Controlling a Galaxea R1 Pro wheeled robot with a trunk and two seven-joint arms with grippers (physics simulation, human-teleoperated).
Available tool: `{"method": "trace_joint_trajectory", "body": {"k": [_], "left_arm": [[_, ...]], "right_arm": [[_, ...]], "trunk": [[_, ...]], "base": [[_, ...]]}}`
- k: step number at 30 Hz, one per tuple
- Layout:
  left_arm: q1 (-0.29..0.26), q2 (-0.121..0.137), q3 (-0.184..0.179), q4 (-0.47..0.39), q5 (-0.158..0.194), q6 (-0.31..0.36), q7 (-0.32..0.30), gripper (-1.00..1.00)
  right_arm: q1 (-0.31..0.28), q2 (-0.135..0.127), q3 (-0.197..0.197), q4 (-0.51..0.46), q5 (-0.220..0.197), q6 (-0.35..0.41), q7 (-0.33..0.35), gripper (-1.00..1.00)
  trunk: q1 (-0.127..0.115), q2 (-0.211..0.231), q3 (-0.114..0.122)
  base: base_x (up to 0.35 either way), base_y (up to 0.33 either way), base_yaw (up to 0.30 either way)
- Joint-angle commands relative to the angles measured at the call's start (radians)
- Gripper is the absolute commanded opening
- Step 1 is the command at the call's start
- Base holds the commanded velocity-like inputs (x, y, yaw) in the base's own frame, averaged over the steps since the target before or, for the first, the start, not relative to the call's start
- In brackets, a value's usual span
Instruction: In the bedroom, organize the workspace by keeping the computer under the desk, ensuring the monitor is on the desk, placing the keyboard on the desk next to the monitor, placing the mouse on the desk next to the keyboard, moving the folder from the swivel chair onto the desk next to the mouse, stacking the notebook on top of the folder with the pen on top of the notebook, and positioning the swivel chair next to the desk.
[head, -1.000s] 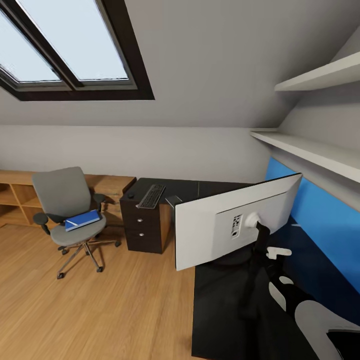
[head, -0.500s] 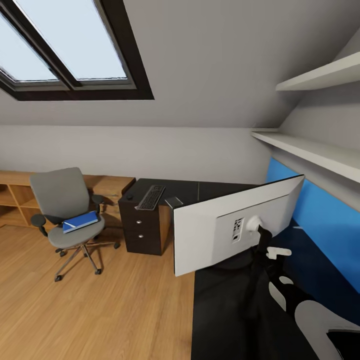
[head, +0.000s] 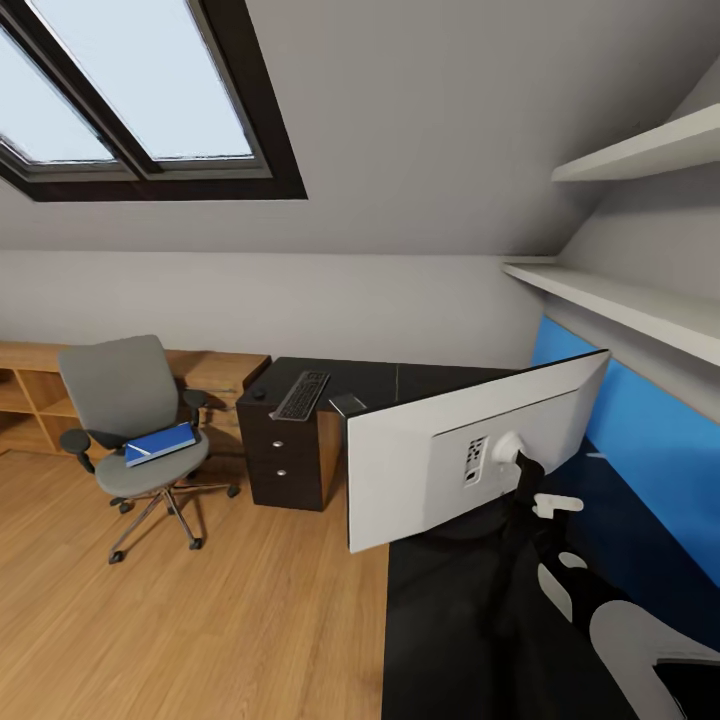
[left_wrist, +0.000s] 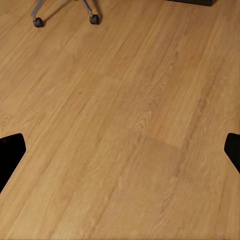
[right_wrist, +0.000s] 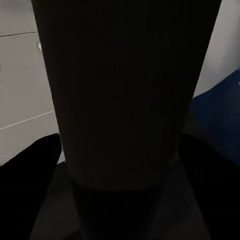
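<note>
Since the frame one second earlier, the monitor (head: 440, 455) has swung slightly, its right edge sitting a little lower and its left edge a little further left; against the frame half a second earlier, it is unchanged.

The monitor stands on the desk (head: 440, 640) with its white back toward the head camera, tilted so the right end is higher. The right arm (head: 600, 600) reaches up to the monitor's black support arm (head: 520, 490). In the right wrist view, a dark column (right_wrist: 125, 90) lies directly between the right gripper's (right_wrist: 122, 150) fingers (right_wrist: 30, 165), close against them; whether they clamp it cannot be told.

The left gripper (left_wrist: 120, 150) hangs over the wooden floor (left_wrist: 125, 115) with its two fingertips (left_wrist: 10, 150) spread wide and holding nothing.

The keyboard (head: 302, 393) lies on the far end of the desk above the drawers (head: 283, 455), with the mouse (head: 261, 393) just beside it. The swivel chair (head: 135, 430) stands on the floor near that end of the desk, apart from it. The blue folder (head: 160, 443) lies on its seat.
</note>
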Motion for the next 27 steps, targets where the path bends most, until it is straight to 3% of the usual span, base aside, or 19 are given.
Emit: {"method": "trace_joint_trajectory", "body": {"k": [1,27], "left_arm": [[-0.001,0.001,-0.009,-0.001,0.006,-0.003,0.007,1.00],[-0.001,0.001,-0.009,-0.001,0.007,-0.003,0.007,1.00]], "right_arm": [[-0.001,0.000,0.002,0.000,-0.007,-0.004,0.000,-1.00],[-0.001,0.000,0.001,-0.003,-0.007,-0.007,0.000,-1.00]], "trunk": [[0.000,-0.001,-0.001],[0.000,-0.001,-0.001]], "base": [[0.000,0.000,0.000],[0.000,0.000,0.000]]}}
